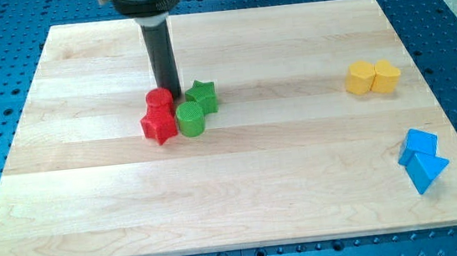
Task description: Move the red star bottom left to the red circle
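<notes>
The red star (159, 126) lies left of the board's middle, touching the red circle (158, 99) from the view's lower left. The green circle (190, 118) sits against the star's right side, and the green star (202, 95) is just up and right of the green circle. My tip (172, 95) comes down from the view's top and stands between the red circle and the green star, right beside the red circle.
Two yellow blocks (372, 76) sit together at the view's right, one hexagon-like and one heart-like. Two blue blocks (421, 158) sit near the right edge, lower down. The wooden board (236, 211) lies on a blue perforated table.
</notes>
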Controlling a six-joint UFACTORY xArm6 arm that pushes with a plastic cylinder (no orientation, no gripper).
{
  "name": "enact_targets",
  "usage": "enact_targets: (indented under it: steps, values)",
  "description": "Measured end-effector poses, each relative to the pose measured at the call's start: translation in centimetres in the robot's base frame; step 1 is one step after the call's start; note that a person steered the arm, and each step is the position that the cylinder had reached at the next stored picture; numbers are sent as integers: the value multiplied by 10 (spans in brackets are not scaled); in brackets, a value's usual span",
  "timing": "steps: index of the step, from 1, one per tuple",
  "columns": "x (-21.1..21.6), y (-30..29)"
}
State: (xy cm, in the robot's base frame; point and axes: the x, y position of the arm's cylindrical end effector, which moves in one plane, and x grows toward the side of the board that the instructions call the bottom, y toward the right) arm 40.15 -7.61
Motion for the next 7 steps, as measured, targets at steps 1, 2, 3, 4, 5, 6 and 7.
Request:
enact_targets:
  steps: [1,2,3,4,5,6,7]
  values:
    - [49,7]
    - [99,10]
    - [130,-5]
    - [142,-37]
    - [130,-75]
    - [119,-88]
    - [101,-109]
